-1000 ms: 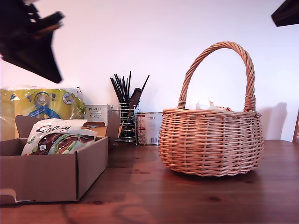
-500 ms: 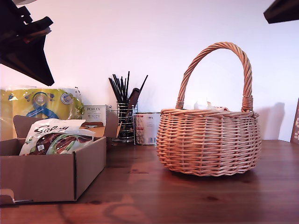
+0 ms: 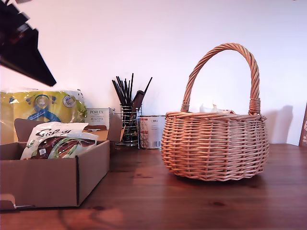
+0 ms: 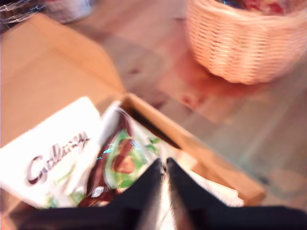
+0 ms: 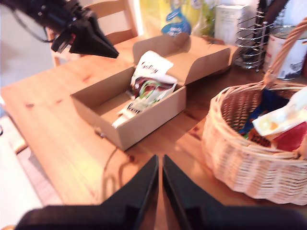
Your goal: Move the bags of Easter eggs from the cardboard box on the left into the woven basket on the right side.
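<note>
The cardboard box (image 3: 48, 179) sits at the exterior view's left with a white-and-green bag of Easter eggs (image 3: 57, 141) lying in it. My first gripper (image 4: 163, 164) hovers above that bag (image 4: 96, 153), shut and empty; its dark arm (image 3: 24, 48) fills the exterior view's upper left corner. The woven basket (image 3: 216, 143) stands at the exterior view's right. A blue bag (image 5: 266, 103), a red bag (image 5: 292, 139) and a pale bag (image 5: 283, 117) lie inside the basket (image 5: 249, 167). My second gripper (image 5: 159, 162) is shut on nothing, above the table between box (image 5: 144, 122) and basket.
Behind the box stand a big yellow plastic pack (image 3: 43, 105), a white Porlex carton (image 3: 98, 117), a wire holder of black sticks (image 3: 128, 124) and a tin can (image 3: 151, 132). A wooden chair back (image 5: 112, 12) shows beyond the table in the second wrist view.
The dark arm at the exterior view's upper left has drawn further left. The arm at the upper right has left the picture. Box, bag and basket stay put.
</note>
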Controlling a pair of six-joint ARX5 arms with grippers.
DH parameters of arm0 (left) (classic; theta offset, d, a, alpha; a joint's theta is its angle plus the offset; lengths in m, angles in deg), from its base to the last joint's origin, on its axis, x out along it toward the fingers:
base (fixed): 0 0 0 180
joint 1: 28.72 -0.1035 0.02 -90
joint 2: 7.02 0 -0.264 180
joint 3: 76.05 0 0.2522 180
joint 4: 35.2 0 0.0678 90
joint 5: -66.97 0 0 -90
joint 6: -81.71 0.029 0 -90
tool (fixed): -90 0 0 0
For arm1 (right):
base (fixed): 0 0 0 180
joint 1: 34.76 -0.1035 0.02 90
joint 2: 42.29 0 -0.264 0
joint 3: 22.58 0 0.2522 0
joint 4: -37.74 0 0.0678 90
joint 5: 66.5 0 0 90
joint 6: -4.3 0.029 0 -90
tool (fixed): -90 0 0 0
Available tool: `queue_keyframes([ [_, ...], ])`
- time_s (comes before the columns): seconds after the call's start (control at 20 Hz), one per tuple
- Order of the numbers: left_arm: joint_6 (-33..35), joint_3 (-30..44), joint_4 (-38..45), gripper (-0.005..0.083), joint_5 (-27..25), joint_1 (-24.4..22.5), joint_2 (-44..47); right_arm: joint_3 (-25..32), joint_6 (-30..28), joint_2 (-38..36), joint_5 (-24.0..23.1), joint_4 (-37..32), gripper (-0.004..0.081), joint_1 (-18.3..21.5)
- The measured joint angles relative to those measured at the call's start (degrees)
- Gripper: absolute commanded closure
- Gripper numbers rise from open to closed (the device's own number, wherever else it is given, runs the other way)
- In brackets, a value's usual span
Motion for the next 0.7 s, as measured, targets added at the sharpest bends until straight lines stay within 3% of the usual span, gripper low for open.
queue_keyframes([
  [0.05, 1.40, 0.00, 0.76, 0.0126, 0.17, -0.07, -1.92, 0.00, 0.00, 0.00, -0.13, 0.02, 0.0782, 0.00],
  [0.1, 2.08, 0.00, 1.86, 0.0064, 0.24, 0.00, -4.31, 0.00, 0.00, 0.00, -0.15, -0.02, 0.0782, 0.00],
  [0.35, 5.33, 0.00, 9.18, 0.0055, -5.62, 0.00, -15.32, 0.00, -1.18, 0.00, -0.15, 0.00, 0.0783, 0.00],
  [0.7, 16.50, 0.00, 17.94, 0.0055, -10.23, -0.98, -16.31, 0.00, -1.31, 0.00, -0.31, 0.20, 0.0782, 0.00],
])
